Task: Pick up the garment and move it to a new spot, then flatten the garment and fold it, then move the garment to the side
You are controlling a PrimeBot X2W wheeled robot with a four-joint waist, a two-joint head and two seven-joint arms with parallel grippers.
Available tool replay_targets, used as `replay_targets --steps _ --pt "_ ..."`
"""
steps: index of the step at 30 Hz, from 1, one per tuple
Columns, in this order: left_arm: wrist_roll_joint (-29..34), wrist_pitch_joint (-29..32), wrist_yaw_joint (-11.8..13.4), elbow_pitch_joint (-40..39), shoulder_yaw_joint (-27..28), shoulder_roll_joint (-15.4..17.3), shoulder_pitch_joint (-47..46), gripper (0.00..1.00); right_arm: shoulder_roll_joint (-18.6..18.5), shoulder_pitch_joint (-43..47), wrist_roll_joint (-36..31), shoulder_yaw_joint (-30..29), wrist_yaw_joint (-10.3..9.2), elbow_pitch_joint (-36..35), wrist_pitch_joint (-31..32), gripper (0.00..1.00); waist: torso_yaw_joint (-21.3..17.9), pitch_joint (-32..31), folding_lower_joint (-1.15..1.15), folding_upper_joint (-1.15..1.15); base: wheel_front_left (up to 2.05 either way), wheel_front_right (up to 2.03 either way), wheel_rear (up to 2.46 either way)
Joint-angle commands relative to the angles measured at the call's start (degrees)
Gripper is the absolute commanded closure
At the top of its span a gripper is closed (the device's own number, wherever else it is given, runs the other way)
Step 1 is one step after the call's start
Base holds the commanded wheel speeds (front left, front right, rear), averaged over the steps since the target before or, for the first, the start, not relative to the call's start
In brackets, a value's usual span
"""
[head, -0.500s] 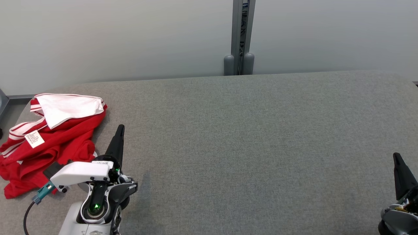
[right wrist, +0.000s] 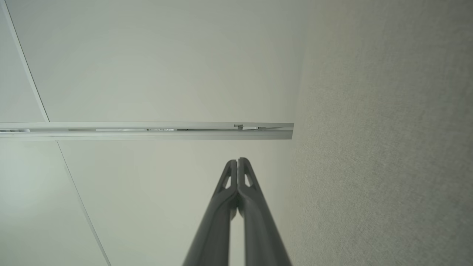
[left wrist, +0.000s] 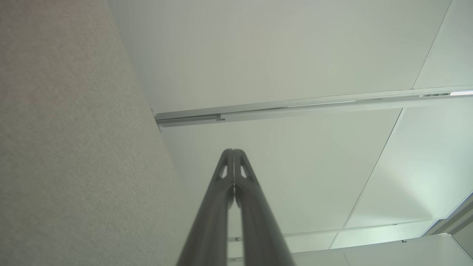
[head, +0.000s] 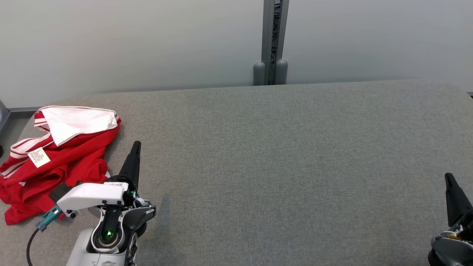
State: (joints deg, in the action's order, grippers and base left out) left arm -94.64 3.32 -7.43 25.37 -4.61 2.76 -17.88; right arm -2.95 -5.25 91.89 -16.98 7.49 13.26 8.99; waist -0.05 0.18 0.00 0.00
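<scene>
Nothing of the task is judged done: the red garment [head: 63,162] is seen bunched at the left edge of the desk [head: 281,166], not yet lifted, flattened or folded. The left hand [head: 136,145], pressed together and empty, is held just right of it; the right hand [head: 448,177], likewise closed, is well apart at the near right. The heap's long axis is judged to run from near left to far right, its white panel [head: 79,120] at the far end.
</scene>
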Motion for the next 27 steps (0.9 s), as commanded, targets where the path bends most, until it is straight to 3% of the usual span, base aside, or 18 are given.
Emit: replay_targets --steps 1,27 --pt "0.04 0.08 -0.23 -0.02 0.19 0.18 -0.25 1.0 -0.15 -0.09 -0.39 -0.24 0.0 -0.07 0.32 1.0 0.0 0.0 0.0 0.0 0.0 0.0 0.0" --pt "0.05 0.08 -0.23 -0.02 0.18 0.18 -0.25 1.0 -0.13 -0.1 -0.35 -0.27 0.01 -0.06 0.37 1.0 0.0 0.0 0.0 0.0 0.0 0.0 0.0"
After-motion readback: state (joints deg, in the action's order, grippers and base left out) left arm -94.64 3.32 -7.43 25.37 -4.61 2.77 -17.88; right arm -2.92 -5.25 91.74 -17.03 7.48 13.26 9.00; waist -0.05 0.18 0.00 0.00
